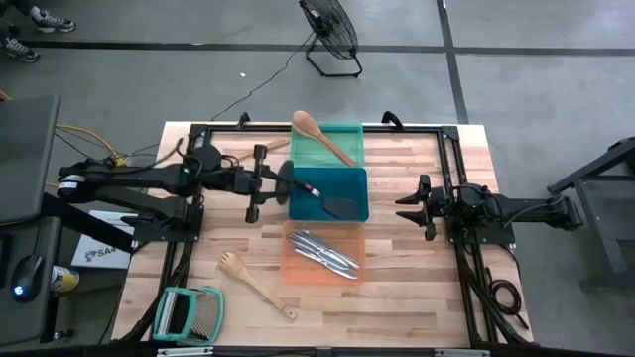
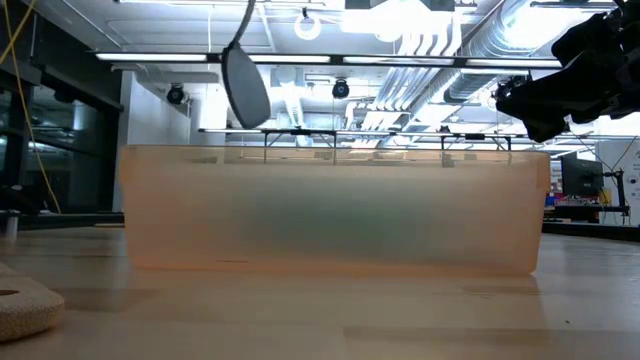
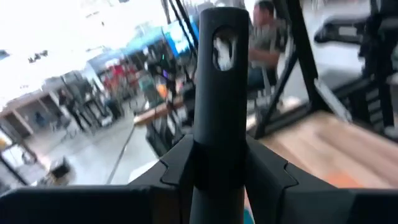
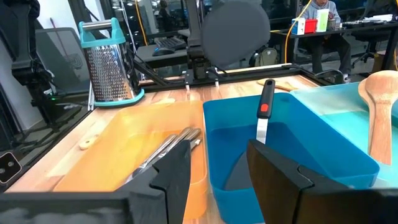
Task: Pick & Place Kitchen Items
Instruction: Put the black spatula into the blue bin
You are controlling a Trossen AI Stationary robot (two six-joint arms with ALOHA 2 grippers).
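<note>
Blk spatula held over blue tray; knives in orange; wood spoon across green; fork on table.

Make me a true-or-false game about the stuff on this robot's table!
1. The pale wooden spoon lies in the green plastic tray. True.
2. The silver metal utensils are in the blue plastic tray. False: they lie in the orange plastic tray.
3. The left gripper grips a black spatula's handle. True.
4. The right gripper holds the pale wooden fork. False: it is open and empty; the fork lies on the wooden table.
</note>
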